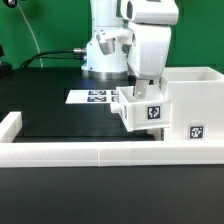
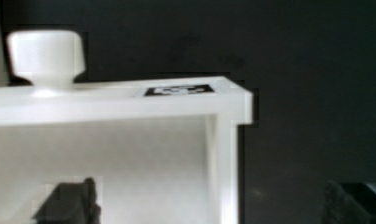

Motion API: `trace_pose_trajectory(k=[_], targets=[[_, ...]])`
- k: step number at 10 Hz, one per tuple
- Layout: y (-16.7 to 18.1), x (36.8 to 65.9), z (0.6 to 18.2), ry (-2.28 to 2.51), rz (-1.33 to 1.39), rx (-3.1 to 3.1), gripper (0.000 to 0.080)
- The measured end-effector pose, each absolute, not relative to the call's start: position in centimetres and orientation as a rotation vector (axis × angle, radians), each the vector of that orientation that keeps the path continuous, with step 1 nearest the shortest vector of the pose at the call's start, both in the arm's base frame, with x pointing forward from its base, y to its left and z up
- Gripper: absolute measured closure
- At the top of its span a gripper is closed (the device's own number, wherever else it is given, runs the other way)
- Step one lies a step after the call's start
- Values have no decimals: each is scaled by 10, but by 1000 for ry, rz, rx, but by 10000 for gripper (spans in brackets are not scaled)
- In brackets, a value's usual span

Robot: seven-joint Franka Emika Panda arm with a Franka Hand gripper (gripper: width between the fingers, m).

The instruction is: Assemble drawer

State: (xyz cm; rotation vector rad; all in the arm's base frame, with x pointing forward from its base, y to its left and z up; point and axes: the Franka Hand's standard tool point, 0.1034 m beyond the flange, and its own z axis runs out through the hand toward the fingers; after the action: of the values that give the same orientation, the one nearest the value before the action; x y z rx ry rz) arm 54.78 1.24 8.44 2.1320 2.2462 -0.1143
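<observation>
A small white tray (image 1: 143, 112) with a tag on its front sticks out of the left side of the tall white housing (image 1: 192, 100) at the exterior view's right. My gripper (image 1: 140, 90) is right above the tray. In the wrist view the tray (image 2: 114, 150) shows a round knob (image 2: 44, 58) and a tag (image 2: 181, 90). My gripper (image 2: 217, 205) is open wide. One dark finger (image 2: 69, 203) is over the tray's inside and the other (image 2: 363, 200) is outside its side wall; neither touches the wall. A second tray is pushed in below the open one.
The long low white border wall (image 1: 90, 152) runs along the front and turns up at the exterior view's left (image 1: 10, 125). The marker board (image 1: 93, 97) lies on the black mat behind the tray, by the robot's base (image 1: 105, 55).
</observation>
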Motion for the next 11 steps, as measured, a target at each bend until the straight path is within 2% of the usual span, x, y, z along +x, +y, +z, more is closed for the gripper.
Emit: trace_pose_trajectory(k=[3, 5, 8, 11], targets=[[-15, 552, 103, 2297, -118, 2050, 151], [-40, 551, 103, 2329, -113, 2028, 150], [-63, 552, 88, 2427, -10, 2071, 150], [-65, 555, 67, 2449, 48, 2173, 150]])
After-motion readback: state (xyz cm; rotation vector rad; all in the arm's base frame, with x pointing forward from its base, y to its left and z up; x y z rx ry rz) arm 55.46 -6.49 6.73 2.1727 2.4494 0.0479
